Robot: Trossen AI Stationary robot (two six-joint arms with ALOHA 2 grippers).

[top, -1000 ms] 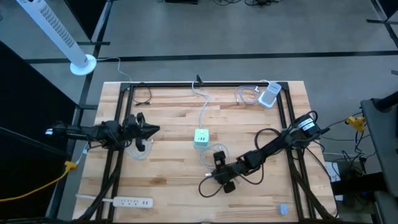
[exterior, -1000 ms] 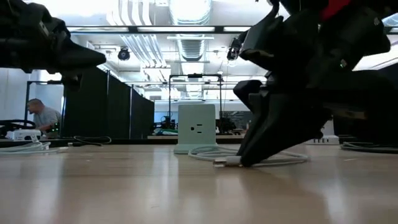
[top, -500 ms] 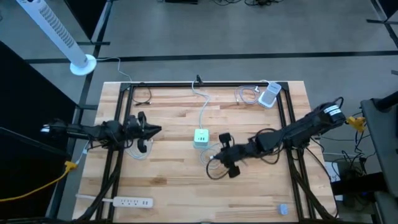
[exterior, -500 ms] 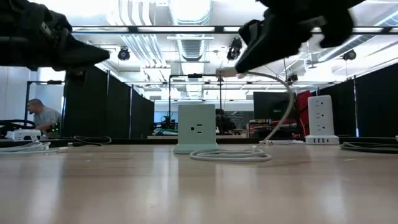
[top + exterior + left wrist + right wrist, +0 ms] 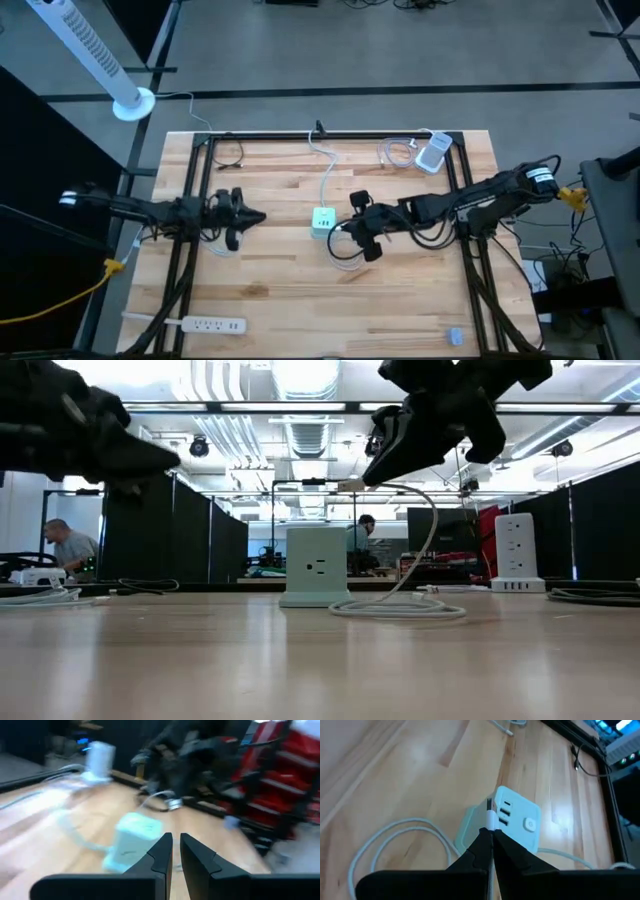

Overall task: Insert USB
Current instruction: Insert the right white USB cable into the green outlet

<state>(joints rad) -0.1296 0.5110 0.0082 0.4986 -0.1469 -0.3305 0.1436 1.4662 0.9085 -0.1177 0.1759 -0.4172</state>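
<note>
A pale green charger cube (image 5: 322,221) stands mid-table, with USB ports on its top face (image 5: 503,812). My right gripper (image 5: 341,231) hovers just right of it, above the table, shut on the plug end of a white USB cable (image 5: 352,484). The plug's metal tip (image 5: 489,804) sits by the cube's top edge; whether they touch I cannot tell. The cable hangs down to a loop (image 5: 346,258) lying on the table. My left gripper (image 5: 258,217) floats left of the cube, pointing at it, shut and holding nothing. My right gripper pinches the cable's white plug (image 5: 491,821) between its two fingertips. The fingers slant down from the table's right side and lie along the plug, whose tip sticks out ahead of them. The plug is lifted clear, and the cable (image 5: 431,530) hangs slack behind it.
A white power strip (image 5: 205,324) lies at the near left. A white adapter (image 5: 433,155) and coiled cables (image 5: 397,152) sit at the far right, and a black cord (image 5: 230,155) at the far left. A black frame rail (image 5: 330,135) runs along the far edge.
My right gripper has risen from the table with the plug and moved toward the far edge, up to the cube, turning a little. The cable's end is lifted clear while its loop stays on the table. My left gripper has edged right toward the cube.
</note>
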